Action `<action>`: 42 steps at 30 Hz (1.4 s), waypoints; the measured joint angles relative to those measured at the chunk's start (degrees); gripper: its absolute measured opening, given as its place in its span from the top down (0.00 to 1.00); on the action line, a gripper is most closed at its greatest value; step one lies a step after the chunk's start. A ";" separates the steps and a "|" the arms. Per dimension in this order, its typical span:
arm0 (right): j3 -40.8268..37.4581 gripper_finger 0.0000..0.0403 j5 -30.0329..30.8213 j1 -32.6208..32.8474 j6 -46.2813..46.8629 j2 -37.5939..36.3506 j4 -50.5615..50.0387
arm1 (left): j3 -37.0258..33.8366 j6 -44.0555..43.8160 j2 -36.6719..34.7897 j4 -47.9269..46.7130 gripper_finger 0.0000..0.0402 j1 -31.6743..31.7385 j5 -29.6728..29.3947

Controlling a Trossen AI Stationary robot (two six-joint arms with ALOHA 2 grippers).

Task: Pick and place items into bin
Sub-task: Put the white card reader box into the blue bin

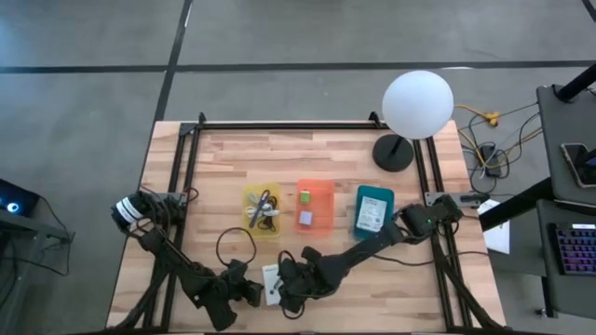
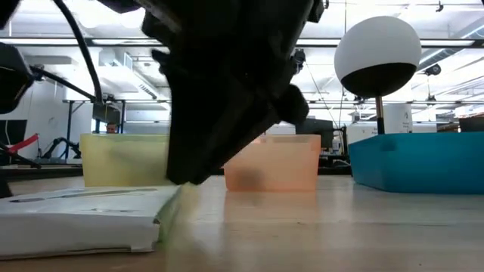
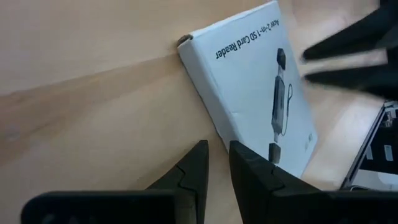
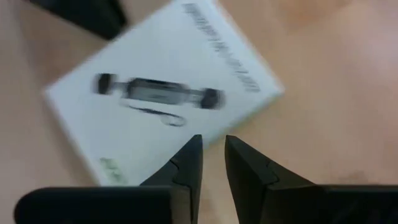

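Low in the middle of the high view, the 2 dark arms meet over a small white box [image 1: 271, 282] lying flat on the wooden table [image 1: 223, 158]. The left gripper [image 1: 253, 294] sits just left of the box and the right gripper [image 1: 287, 288] just right of it.

In the left wrist view, the fingers [image 3: 186, 171] stand close together with only a thin gap, and nothing is between them. The box [image 3: 255, 93] lies just past the tips. Its print says it is an SD card reader. The other arm shows as a dark blur at the upper right there.

In the right wrist view, the fingers [image 4: 186, 163] are also nearly closed and hold nothing. The box [image 4: 161, 93] lies under and past the tips, and its print is too blurry to read.

In the low view, a big dark arm fills the upper middle and hides part of the scene. The box [image 2: 83, 219] fills the lower left and is cut off by the edge.

In the middle of the high view sit 3 bins in a row: a yellow bin [image 1: 262, 210] with a tangle of small things I cannot make out, an orange bin [image 1: 315, 206] with 2 tiny pieces, and a teal bin [image 1: 372, 210] with a white card. A white ball lamp [image 1: 417, 104] stands at the upper right. A loop of black cable [image 1: 236, 244] lies below the yellow bin.
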 joint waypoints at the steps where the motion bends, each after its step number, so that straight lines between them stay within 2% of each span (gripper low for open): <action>1: -0.72 0.85 -0.74 0.02 0.64 0.00 1.44 | -0.01 1.08 0.06 0.65 0.87 0.42 0.05; 8: -2.29 0.85 -0.99 -0.11 2.67 -0.07 4.15 | 0.21 16.07 0.38 10.68 0.87 3.86 1.53; 12: -2.57 0.85 -0.15 0.28 2.62 -0.09 4.45 | 2.07 23.19 0.13 13.23 0.87 5.05 -1.84; 19: -2.61 0.85 1.02 1.27 2.90 -0.40 4.51 | 2.21 25.53 -0.15 12.43 0.87 4.78 -1.68; 22: -2.67 0.86 5.33 2.34 4.25 -1.67 -0.56 | 2.11 25.41 -0.35 12.09 0.87 3.47 -2.03; 27: -2.61 0.90 4.78 2.57 4.18 -2.67 -4.92 | 2.36 25.18 -0.46 12.18 0.87 0.87 -1.64; 31: -4.42 0.97 4.40 3.06 2.10 -2.62 -2.83 | 2.33 25.12 0.42 12.10 0.87 -0.11 -1.71; 34: -6.58 0.98 3.10 3.09 0.80 -2.64 -1.24 | 2.32 25.20 2.59 12.04 0.87 -0.14 1.17; 42: -9.37 0.98 0.25 1.59 -3.32 -2.82 6.82 | 3.50 25.96 5.01 12.00 0.87 1.81 3.20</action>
